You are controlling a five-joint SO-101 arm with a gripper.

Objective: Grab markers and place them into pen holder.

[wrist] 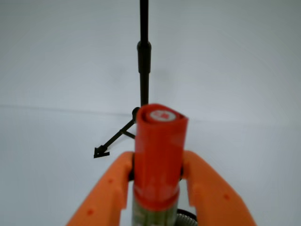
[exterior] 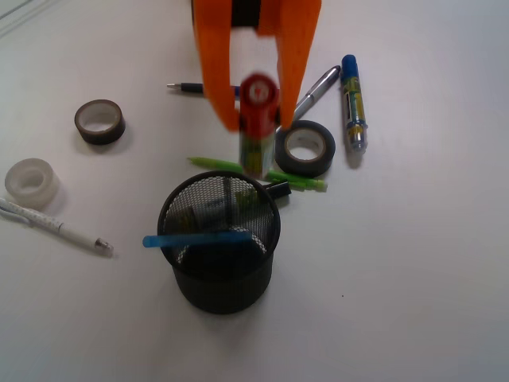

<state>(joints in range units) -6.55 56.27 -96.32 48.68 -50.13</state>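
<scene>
Far left on the white table there's a clear-white roll of tape, and just below it a thin white pen lying at a slant. A bit further right and higher up sits a dark brownish tape roll.

Center stage: the black wire-mesh cylindrical pen holder stands upright near the front, with a flat light-blue stick resting across its rim and some dark and green-labelled stuff inside that I can't make out properly.

Right above the back of the cup, the orange plastic gripper is clamped around the thick red-capped marker with the green-and-white label. The marker's up off the table, cap pointing toward the wrist camera, barrel end hanging just past the holder's far rim. The wrist view shows it best: both orange fingers press on the red cap from either side.

Behind the cup lies a slim green pen, then a black tape roll, a silver pen poking out diagonally, and furthest right the fat blue-capped marker lying flat, well apart from the holder.
</scene>
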